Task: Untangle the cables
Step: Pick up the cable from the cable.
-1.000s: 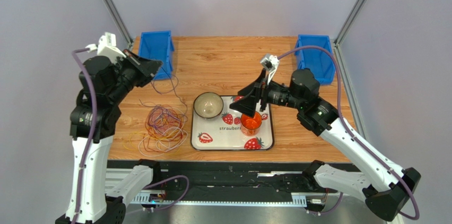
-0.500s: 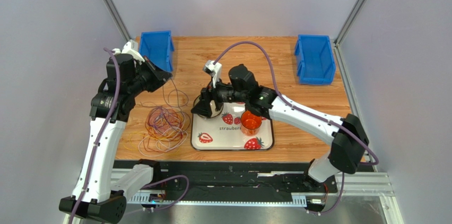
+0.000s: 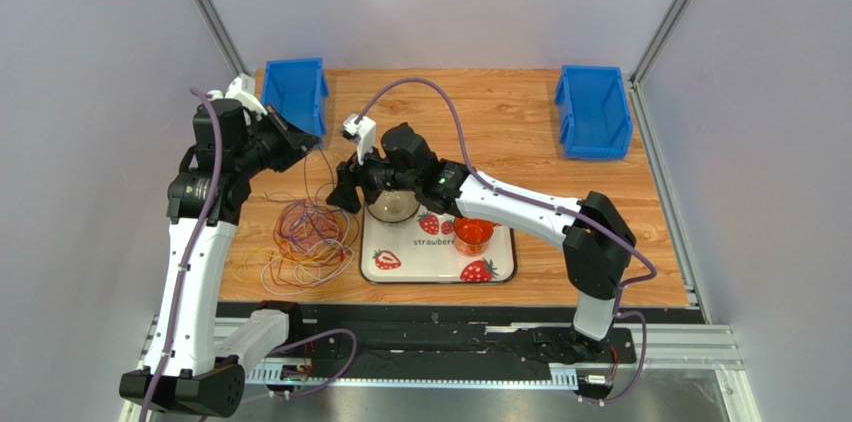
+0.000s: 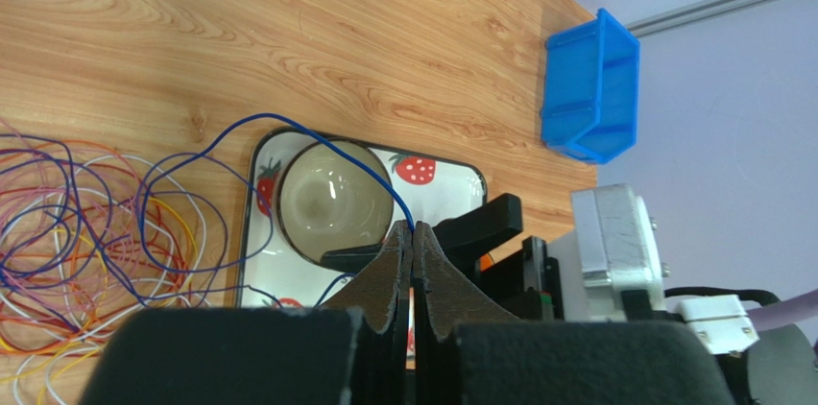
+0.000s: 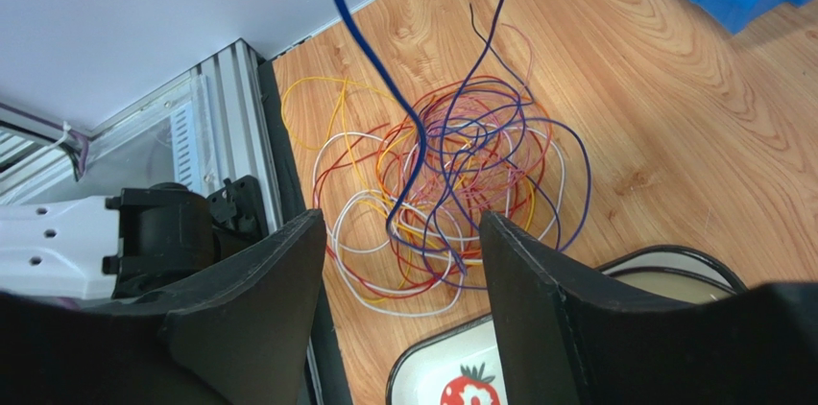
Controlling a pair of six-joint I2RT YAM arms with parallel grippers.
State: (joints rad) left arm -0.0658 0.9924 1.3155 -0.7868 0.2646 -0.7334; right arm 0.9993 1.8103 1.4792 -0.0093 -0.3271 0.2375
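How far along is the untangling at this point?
Done: nothing visibly; no cable lies separated from the tangle. In hand: the left gripper is shut on one blue cable, raised above the pile, and the right gripper stands open around that strand. Remaining: freeing it and every other loop.

1 tray (image 3: 440, 262); on it 1 bowl (image 3: 395, 210), 1 orange cup (image 3: 473, 234). Left of tray: 1 tangle of cables (image 3: 310, 237). Beyond tray: 2 blue bins (image 3: 295, 87) (image 3: 594, 110).
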